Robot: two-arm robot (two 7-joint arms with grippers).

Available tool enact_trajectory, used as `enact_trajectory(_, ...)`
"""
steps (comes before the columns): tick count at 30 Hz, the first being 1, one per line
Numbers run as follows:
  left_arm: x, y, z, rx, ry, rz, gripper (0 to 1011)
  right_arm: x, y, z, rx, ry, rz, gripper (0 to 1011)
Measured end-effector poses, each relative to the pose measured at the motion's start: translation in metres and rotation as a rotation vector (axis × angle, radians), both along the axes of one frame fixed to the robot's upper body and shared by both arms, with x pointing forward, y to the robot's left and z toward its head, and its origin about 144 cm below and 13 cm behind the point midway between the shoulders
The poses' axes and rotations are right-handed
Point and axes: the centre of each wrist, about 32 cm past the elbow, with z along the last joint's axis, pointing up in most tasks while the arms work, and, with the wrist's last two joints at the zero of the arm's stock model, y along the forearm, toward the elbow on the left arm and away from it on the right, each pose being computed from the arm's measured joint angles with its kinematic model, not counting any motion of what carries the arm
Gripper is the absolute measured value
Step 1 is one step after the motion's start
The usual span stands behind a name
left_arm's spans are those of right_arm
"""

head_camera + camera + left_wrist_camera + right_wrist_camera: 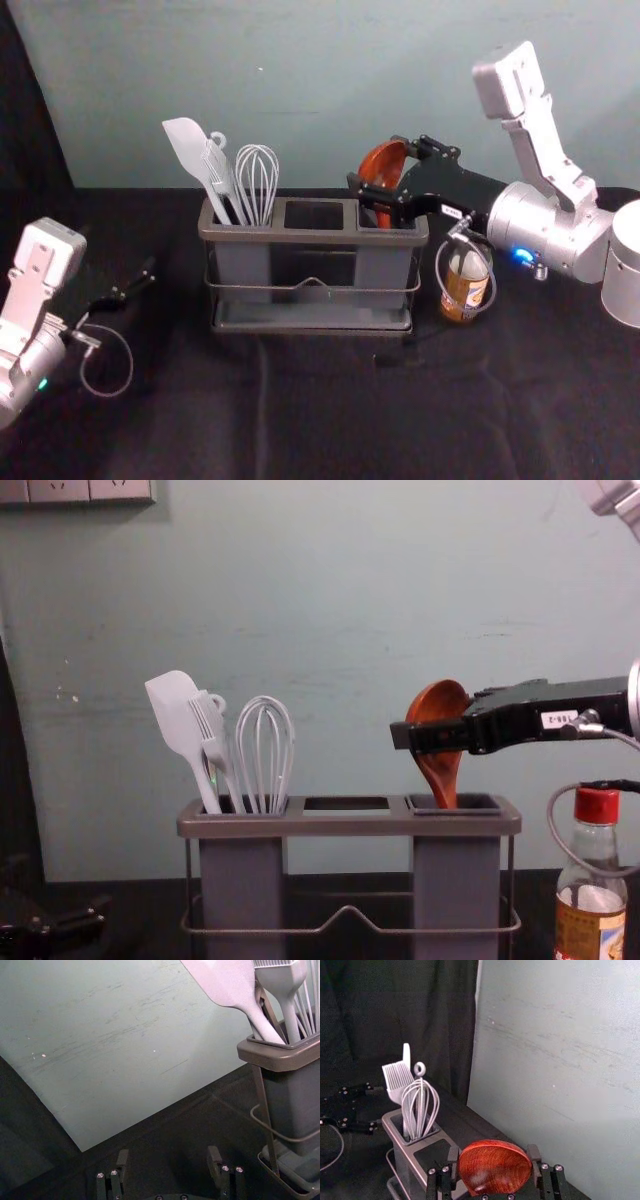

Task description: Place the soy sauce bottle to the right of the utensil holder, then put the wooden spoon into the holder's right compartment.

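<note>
Where I stand, with the head view to go by, the right gripper [376, 163] is at the holder's right end, clamped on the bowl of the wooden spoon [384, 160]. The soy sauce bottle [463, 290] stands just to the right of the utensil holder [312, 238], while the left gripper [136, 282] is parked off to its left.

In the left wrist view, the left gripper [167, 1162] has its fingers spread apart with nothing between them.

The right wrist view has the spoon's bowl squeezed between the right gripper's [495, 1160] two fingers.

From the chest view, the spoon stands nearly upright, bowl up, its handle down in the right compartment [457, 880]; the spatula [177, 710], brush [212, 735] and whisk [264, 750] share the left one.
</note>
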Motion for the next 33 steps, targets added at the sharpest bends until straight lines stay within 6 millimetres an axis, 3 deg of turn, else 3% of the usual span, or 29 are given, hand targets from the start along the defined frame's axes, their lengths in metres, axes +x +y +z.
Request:
enact_trajectory(11,0.000,0.000,0.000,0.000,0.000,0.000,1012,0.000,0.000,0.000,0.000,0.001,0.003,843)
enact_trajectory(18,0.000,0.000,0.000,0.000,0.000,0.000,1012,0.000,0.000,0.001,0.001,0.000,0.003,1002)
enact_trajectory(28,0.000,0.000,0.000,0.000,0.000,0.000,1012,0.000,0.000,0.001,0.001,-0.003,0.001,1002)
enact_trajectory(33,0.000,0.000,0.000,0.000,0.000,0.000,1011,-0.013,-0.004,-0.006,0.024,-0.030,-0.032,1002)
